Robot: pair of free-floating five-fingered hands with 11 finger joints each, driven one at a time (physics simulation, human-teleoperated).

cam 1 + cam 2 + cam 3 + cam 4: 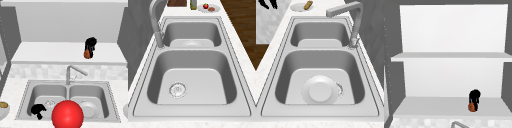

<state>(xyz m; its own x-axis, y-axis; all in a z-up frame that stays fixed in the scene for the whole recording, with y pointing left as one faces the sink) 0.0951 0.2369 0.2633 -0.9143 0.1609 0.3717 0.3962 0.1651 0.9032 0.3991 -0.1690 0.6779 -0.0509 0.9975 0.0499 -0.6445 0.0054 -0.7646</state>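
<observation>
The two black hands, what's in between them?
In the front view, the faucet rises between the left hand, low over the left sink basin, and the right hand, which holds an orange thing at the lower shelf.

brushed matt metal sink (pixel 241 82), smooth metal faucet (pixel 75 70), glossy red ball (pixel 67 115), matt white shelf (pixel 434 106)

Flat, even, bright rendered light with faint soft shadows, coarse blur throughout.
</observation>
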